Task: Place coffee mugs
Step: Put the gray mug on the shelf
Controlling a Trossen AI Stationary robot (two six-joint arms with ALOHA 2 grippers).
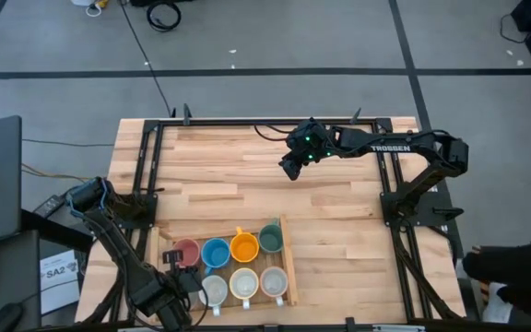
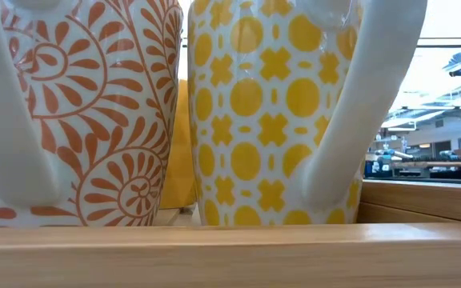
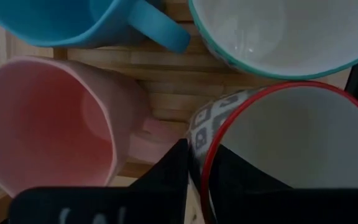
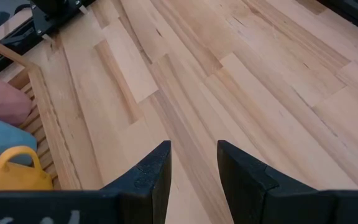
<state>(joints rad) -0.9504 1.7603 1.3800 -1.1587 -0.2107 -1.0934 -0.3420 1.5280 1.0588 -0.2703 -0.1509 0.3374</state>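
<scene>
Eight mugs sit in the wooden tray (image 1: 289,267); the left gripper (image 3: 194,180) pinches the rim of the red-rimmed mug (image 3: 291,149), while the right gripper (image 4: 193,171) hovers apart, slightly parted, empty.

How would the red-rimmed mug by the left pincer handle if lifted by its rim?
The red-rimmed mug looks rigid and glossy, so probably slippery and breakable. One finger sits outside its wall; the pink mug crowds close, so a tilt may knock it.

Grey floor (image 1: 275,37) with dark lines; black cables (image 1: 164,14); bright windows (image 2: 446,64).
</scene>
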